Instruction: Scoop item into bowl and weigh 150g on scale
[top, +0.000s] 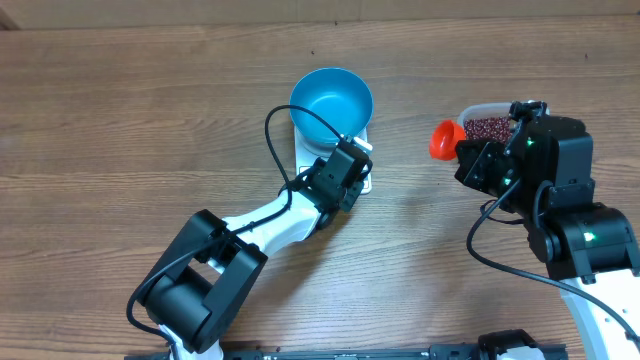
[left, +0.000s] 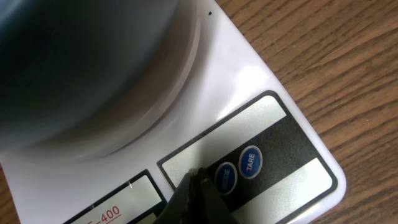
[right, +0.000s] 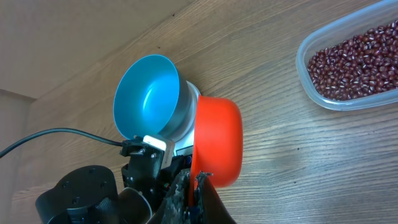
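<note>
The blue bowl (top: 331, 100) stands on the white scale (top: 303, 152) and looks hollow and bare inside (right: 146, 93). My left gripper (top: 352, 172) is shut, its tip (left: 198, 177) down on the scale's button strip (left: 261, 180), just left of the two round blue buttons (left: 250, 162). To the right, my right gripper (top: 465, 150) is shut on the handle of the red-orange scoop (top: 446, 140). The scoop (right: 216, 140) hangs above the wood between bowl and tub, turned on its side. Dark red-brown beans (right: 354, 59) lie in the clear tub (top: 488, 125).
The left arm (top: 210, 270) reaches in from the lower left, its black cable (top: 275, 140) looping beside the scale. The right arm's bulk (top: 570, 220) fills the lower right. The scale's display (left: 118, 199) sits left of the buttons.
</note>
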